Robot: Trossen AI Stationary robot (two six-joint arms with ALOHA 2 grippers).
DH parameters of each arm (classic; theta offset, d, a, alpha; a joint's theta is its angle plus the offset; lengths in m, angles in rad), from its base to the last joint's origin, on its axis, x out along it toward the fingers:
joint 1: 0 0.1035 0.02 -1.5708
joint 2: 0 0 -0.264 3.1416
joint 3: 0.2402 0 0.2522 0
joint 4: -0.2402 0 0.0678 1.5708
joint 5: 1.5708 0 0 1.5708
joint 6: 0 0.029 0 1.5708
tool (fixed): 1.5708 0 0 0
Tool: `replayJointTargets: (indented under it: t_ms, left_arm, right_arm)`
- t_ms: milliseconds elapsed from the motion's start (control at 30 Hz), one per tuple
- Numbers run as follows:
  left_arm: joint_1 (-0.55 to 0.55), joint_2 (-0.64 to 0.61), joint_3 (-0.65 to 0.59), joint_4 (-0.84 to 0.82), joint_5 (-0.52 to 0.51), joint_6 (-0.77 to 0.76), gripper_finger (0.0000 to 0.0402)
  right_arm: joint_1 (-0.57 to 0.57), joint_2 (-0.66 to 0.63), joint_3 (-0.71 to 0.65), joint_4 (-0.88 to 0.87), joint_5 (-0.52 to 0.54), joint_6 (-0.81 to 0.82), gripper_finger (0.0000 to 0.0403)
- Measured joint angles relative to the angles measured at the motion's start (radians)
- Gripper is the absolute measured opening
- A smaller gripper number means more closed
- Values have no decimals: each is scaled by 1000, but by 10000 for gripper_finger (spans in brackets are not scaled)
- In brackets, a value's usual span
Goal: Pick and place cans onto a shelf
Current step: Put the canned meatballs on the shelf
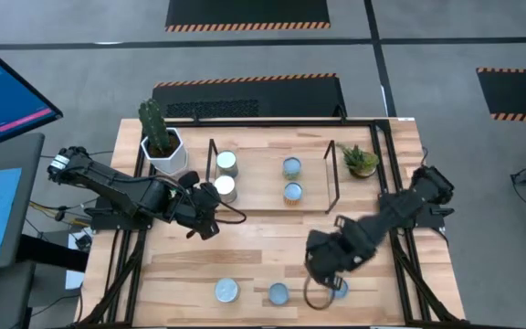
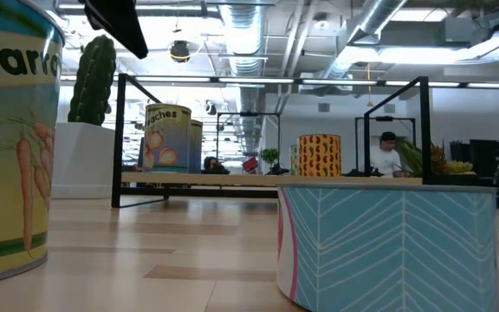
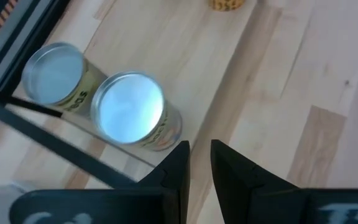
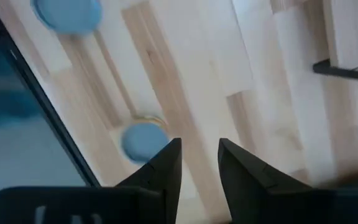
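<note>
The black rod shelf (image 1: pixel 331 174) stands at the table's far middle. Two silver-topped cans (image 1: pixel 226 175) stand at its left end and two teal-topped cans (image 1: pixel 291 179) right of its middle. My left gripper (image 1: pixel 210 219) hovers just nearer than the silver pair (image 3: pixel 128 109), fingers nearly together (image 3: pixel 199 163), empty. Three cans stand near the near edge: a silver one (image 1: pixel 226 291), a teal one (image 1: pixel 278 293), and one (image 1: pixel 338 289) partly hidden under my right gripper (image 1: pixel 322 277). My right gripper is slightly open (image 4: pixel 199 163) and empty, above a blue-topped can (image 4: pixel 143 140).
A white faceted pot with a cactus (image 1: pixel 161 137) stands at the far left, beside the shelf. A small spiky green plant (image 1: pixel 361 161) stands at the far right. The black frame (image 1: pixel 400 247) edges the table. Bare wood (image 1: pixel 263 242) lies between the shelf and the near cans.
</note>
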Motion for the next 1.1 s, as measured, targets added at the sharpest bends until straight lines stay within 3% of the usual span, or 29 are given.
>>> replayJointTargets:
  t_ms: [233, 633, 833, 933, 1100]
  left_arm:
    - [0, 0, 0, 26, 10, 37, 52]
    - [0, 0, 0, 54, 11, 27, 52]
    - [0, 1, 0, 55, 11, 47, 52]
    - [0, 1, 0, 56, 6, 46, 52]
    - [0, 1, 0, 60, -4, 21, 52]
  right_arm:
    - [142, 53, 0, 60, 27, 199, 128]
    - [243, 258, -18, 61, 26, 226, 127]
    - [259, 196, -136, 28, 61, 386, 127]
    - [267, 129, -208, 3, 114, 389, 127]
    - [277, -87, -387, -15, 210, 518, 127]
